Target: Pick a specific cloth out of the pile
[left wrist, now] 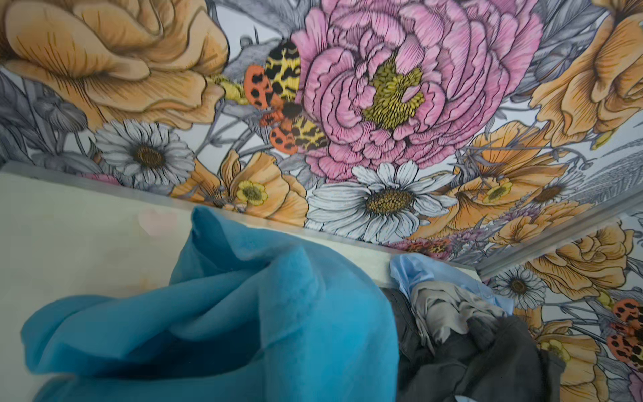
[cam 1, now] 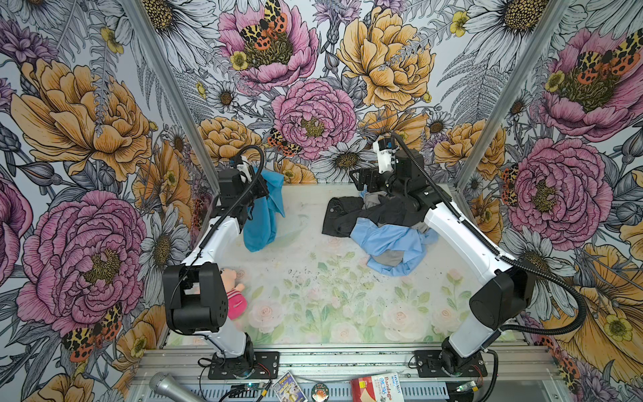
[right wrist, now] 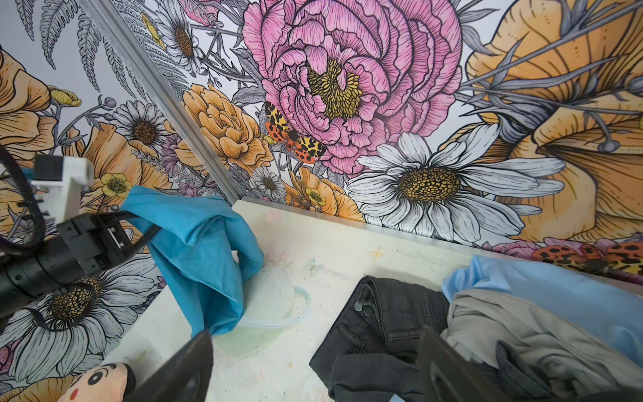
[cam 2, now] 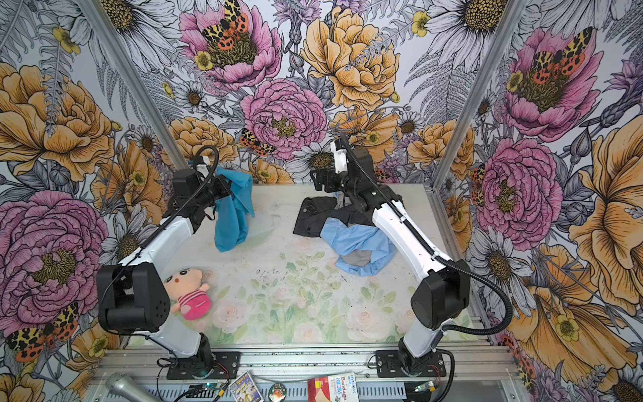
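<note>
two grippers, left gripper (right wrist: 139, 226) clamped on the cloth (cam 1: 262, 215) (hanging), right gripper (right wrist: 313, 369) spread wide, empty

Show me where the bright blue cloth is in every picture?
Top views: the cloth hangs from the left gripper, far left of the table.
Left wrist: the cloth fills the lower left.
Right wrist: it hangs at left.
Shared landmark: the pile of clothes.

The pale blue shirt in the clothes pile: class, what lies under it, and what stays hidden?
Under the pale blue shirt a grey garment shows at its near edge, and black jeans lie against its far side. How far either reaches beneath is covered.
</note>
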